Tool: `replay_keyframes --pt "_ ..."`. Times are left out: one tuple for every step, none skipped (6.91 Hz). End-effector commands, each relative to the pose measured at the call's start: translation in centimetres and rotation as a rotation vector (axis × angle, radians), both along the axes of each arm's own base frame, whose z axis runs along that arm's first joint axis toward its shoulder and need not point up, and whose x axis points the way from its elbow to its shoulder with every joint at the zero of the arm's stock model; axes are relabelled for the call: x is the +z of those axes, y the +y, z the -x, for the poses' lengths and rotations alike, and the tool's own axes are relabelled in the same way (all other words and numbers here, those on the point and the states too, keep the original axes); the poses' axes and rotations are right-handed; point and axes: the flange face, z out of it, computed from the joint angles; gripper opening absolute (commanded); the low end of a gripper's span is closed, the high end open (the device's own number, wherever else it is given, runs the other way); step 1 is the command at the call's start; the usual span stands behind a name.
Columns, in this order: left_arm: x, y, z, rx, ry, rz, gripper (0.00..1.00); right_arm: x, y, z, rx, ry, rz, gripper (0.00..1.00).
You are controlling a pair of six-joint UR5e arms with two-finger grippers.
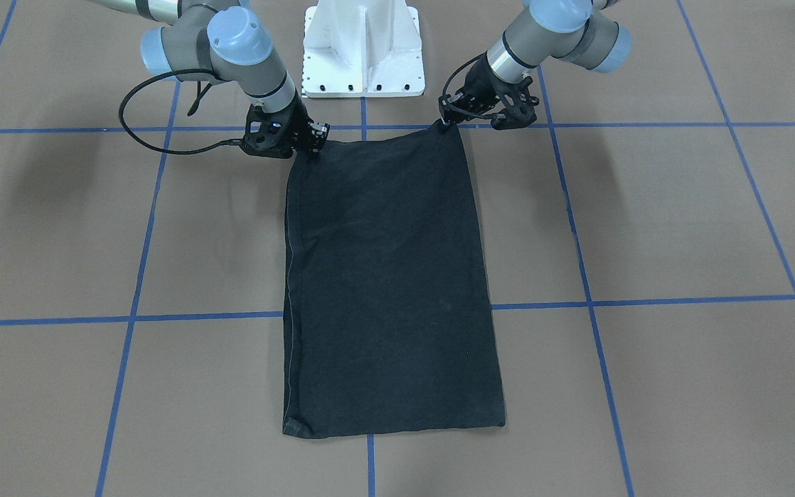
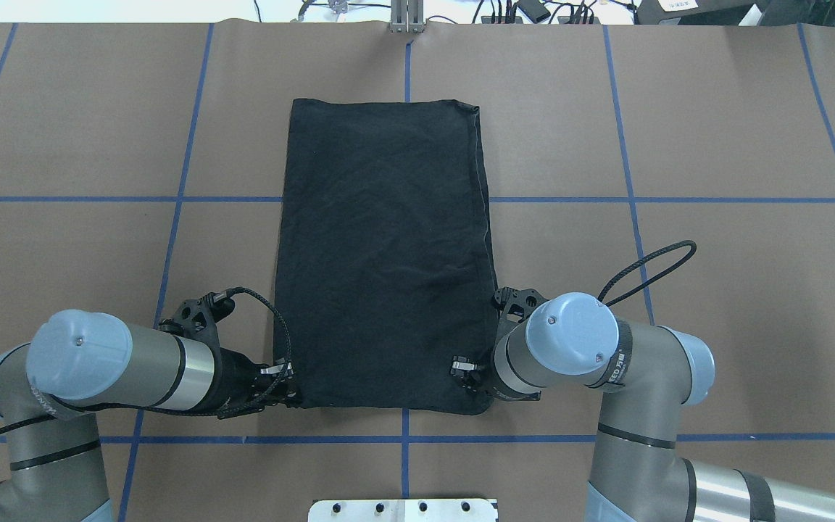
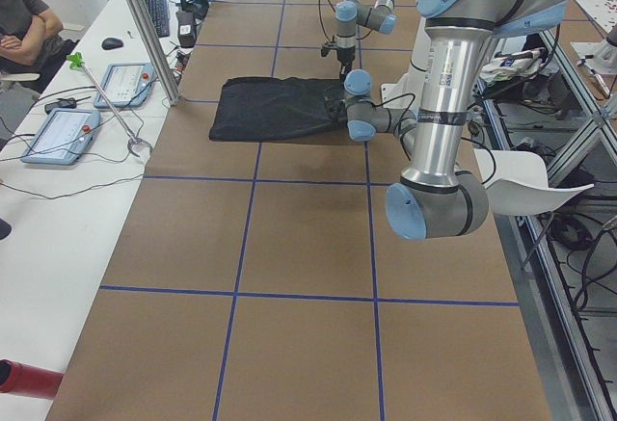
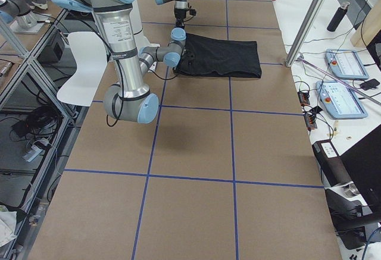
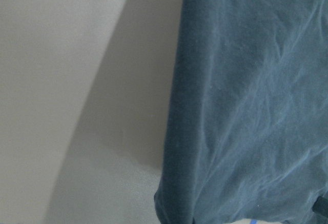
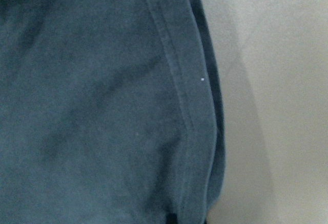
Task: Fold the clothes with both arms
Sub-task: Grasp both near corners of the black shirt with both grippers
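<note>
The clothes point(image 2: 385, 254) are one black shirt folded into a long rectangle, plain side up, lying along the table's middle point(image 1: 387, 276). Both arms reach its two corners nearest the robot base. My left gripper point(image 2: 292, 393) pinches the corner on the overhead view's left point(image 1: 447, 123), and the cloth rises to a small point there. At the other near corner, my right gripper point(image 2: 463, 370) is down on the hem point(image 1: 315, 141) and is closing on it. The edge between them runs straight. Both wrist views show only close cloth point(image 5: 246, 106) point(image 6: 102, 106) and table.
The brown table with blue tape lines point(image 2: 403, 438) surrounds the shirt. The white pedestal base point(image 1: 363, 48) stands just behind the grippers. In the left side view, tablets point(image 3: 60, 134) lie on a white bench and a person's folded arms point(image 3: 24, 36) show at the far end.
</note>
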Motion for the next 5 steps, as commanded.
replay_keyframes --pt "0.0 0.0 0.0 0.000 -0.001 0.000 0.00 -0.3 -0.6 -0.4 0.010 -0.008 0.000 0.00" --pt "0.0 0.0 0.0 0.000 0.000 0.000 0.00 -0.6 -0.6 -0.5 0.016 -0.016 0.004 0.00" --pt "-0.4 0.0 0.2 -0.002 0.008 -0.003 0.00 -1.1 -0.7 -0.9 0.057 -0.026 0.051 0.00" --pt "-1.0 0.0 0.6 -0.004 0.020 -0.006 0.00 -2.0 -0.9 -1.7 0.054 -0.049 0.049 0.00" --pt "-1.9 0.2 1.3 -0.004 0.041 -0.012 0.00 -2.3 -0.7 -1.9 0.031 -0.058 0.065 0.00"
